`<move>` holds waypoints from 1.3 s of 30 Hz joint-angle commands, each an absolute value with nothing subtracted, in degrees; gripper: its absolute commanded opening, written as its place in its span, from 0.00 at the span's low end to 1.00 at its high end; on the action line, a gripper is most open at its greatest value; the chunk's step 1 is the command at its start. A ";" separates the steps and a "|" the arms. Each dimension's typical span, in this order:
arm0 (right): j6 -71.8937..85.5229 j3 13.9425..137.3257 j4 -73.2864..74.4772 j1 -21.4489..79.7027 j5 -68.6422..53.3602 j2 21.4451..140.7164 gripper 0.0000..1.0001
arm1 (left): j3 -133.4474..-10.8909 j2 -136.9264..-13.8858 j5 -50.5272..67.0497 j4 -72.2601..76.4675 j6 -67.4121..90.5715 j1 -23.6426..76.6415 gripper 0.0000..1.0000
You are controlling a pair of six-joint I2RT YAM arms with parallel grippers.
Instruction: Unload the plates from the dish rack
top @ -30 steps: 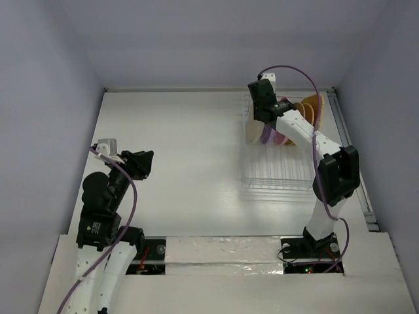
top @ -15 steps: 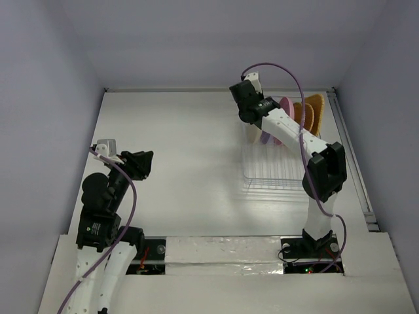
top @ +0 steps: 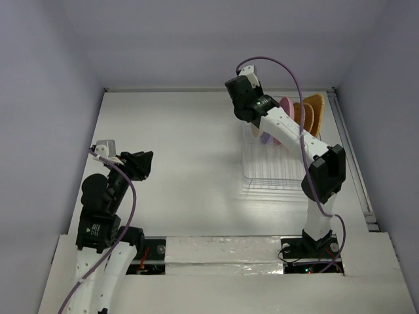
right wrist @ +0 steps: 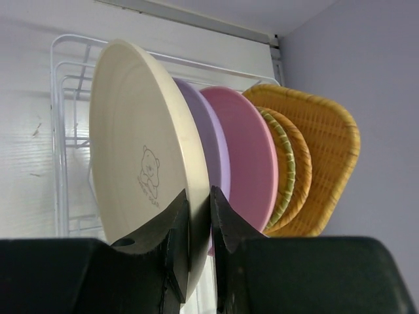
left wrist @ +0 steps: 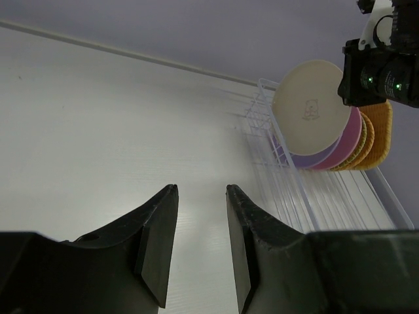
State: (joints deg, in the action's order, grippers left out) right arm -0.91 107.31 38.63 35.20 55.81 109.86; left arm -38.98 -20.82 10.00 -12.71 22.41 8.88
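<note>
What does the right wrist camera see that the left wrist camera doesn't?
Only the right wrist view shows the right gripper up close, its fingers pinching the rim of the cream plate. Only the left wrist view shows the open left gripper, a wide stretch of table, and the right arm from outside. Both show the cream plate with its little bear, the lavender plate, the pink plate, the orange plates and the white dish rack.
</note>
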 commanded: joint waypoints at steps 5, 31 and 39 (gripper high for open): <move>-0.71 109.43 37.71 37.97 58.89 100.04 0.00 | -38.76 -20.92 9.84 -10.72 22.68 8.61 0.33; 23.63 117.58 19.51 48.60 15.57 117.49 0.00 | -38.93 -22.85 10.46 -10.55 22.68 8.09 0.33; 33.83 121.20 15.03 48.60 9.93 128.75 0.00 | -38.76 -23.11 10.72 -10.37 22.68 7.56 0.34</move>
State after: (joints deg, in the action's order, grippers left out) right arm 27.16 117.05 21.91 48.75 13.69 129.45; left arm -38.98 -22.39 10.28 -12.71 22.44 7.94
